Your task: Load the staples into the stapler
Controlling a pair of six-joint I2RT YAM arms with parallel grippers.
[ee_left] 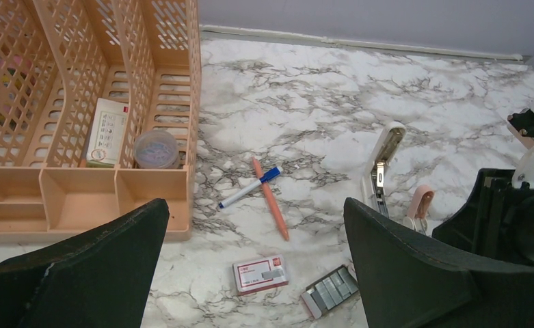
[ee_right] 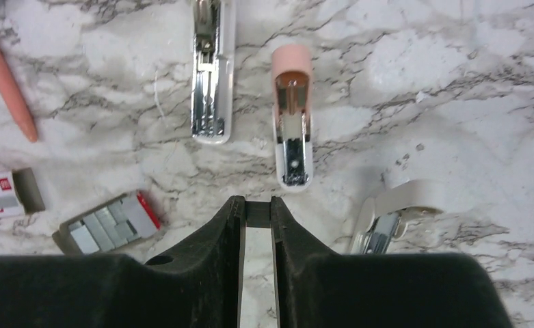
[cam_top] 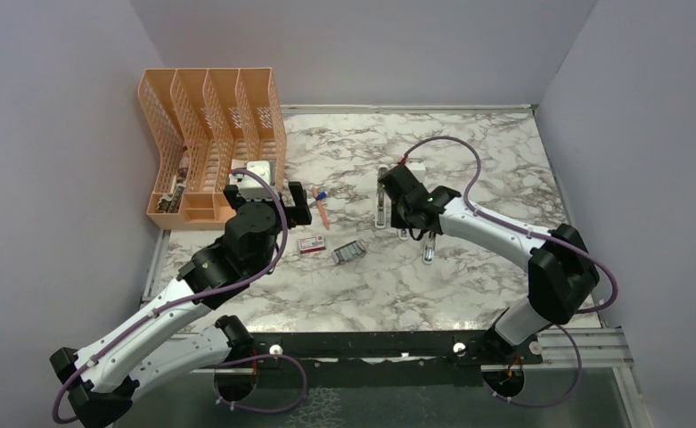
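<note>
The stapler [ee_right: 212,75] is slim and white and lies flipped open on the marble with its silver channel showing; it also appears as the stapler [cam_top: 380,205] and the stapler [ee_left: 380,160]. The staples [ee_right: 107,224] are grey strips in a pulled-out tray, also seen as the staples [cam_top: 348,252] and the staples [ee_left: 330,292]. Their red-and-white box [ee_left: 260,273] lies beside them. My right gripper [ee_right: 257,213] hovers just short of the stapler, its jaws nearly together on a small dark strip that looks like staples. My left gripper [ee_left: 254,225] hangs wide open above the box, holding nothing.
A pink stapler [ee_right: 292,116] lies open beside the white one, and a cream stapler [ee_right: 394,219] lies to its right. An orange pen [ee_left: 271,198] crosses a blue-capped marker [ee_left: 250,186]. The orange mesh organiser [cam_top: 210,143] stands at the back left.
</note>
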